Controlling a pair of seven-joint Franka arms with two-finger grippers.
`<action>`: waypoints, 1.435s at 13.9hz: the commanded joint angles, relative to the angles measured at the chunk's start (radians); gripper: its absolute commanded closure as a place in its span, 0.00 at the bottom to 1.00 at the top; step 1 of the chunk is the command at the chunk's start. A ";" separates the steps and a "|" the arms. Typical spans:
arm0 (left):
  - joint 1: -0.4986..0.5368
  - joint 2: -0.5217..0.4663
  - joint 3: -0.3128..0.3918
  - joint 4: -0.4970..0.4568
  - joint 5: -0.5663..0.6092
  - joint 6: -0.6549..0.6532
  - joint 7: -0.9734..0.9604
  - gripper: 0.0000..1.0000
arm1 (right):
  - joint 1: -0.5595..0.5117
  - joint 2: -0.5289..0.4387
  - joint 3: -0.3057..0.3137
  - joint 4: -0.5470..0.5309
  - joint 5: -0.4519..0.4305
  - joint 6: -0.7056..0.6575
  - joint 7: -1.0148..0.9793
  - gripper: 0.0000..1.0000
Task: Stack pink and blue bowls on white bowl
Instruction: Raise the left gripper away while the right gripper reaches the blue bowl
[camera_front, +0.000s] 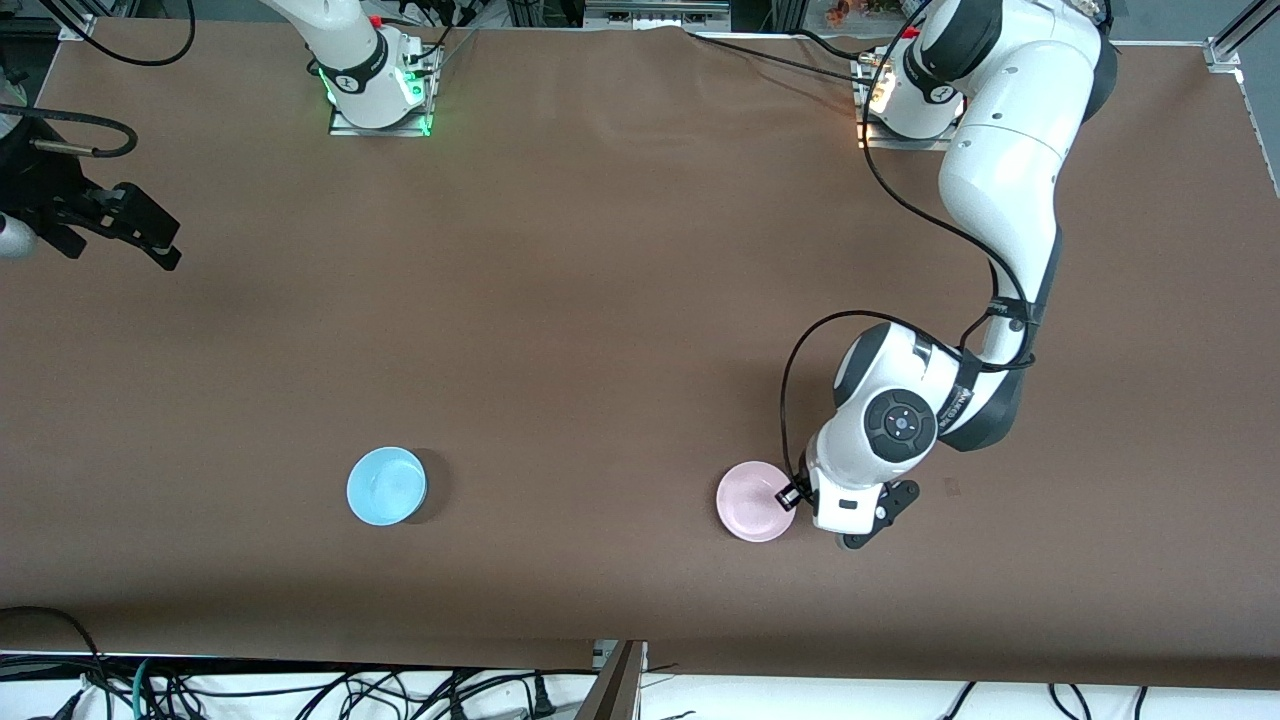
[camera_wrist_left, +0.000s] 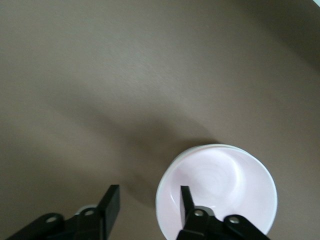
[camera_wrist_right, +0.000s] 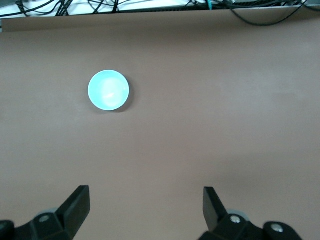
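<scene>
Straddling the rim of the pink bowl (camera_wrist_left: 220, 192), the left claw (camera_wrist_left: 149, 207) is spread, one finger inside the bowl and one outside. The bowl sits in the white bowl toward the left arm's end, the blue bowl (camera_front: 386, 485) well apart. I'd drop lower and pinch the rim squarely. The right claw (camera_wrist_right: 145, 207) waits spread, high up. The white bowl is just in sight under the pink one.
</scene>
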 joint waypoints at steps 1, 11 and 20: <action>-0.001 -0.028 0.052 0.007 -0.003 -0.078 0.069 0.41 | -0.001 -0.006 0.012 0.021 -0.026 -0.036 0.019 0.00; -0.021 0.018 0.126 -0.009 -0.006 -0.003 0.233 0.42 | -0.002 0.332 0.009 0.012 0.082 0.149 -0.001 0.00; -0.130 0.032 0.126 -0.009 -0.010 0.015 0.019 0.42 | -0.011 0.548 0.019 0.048 0.129 0.425 -0.234 0.00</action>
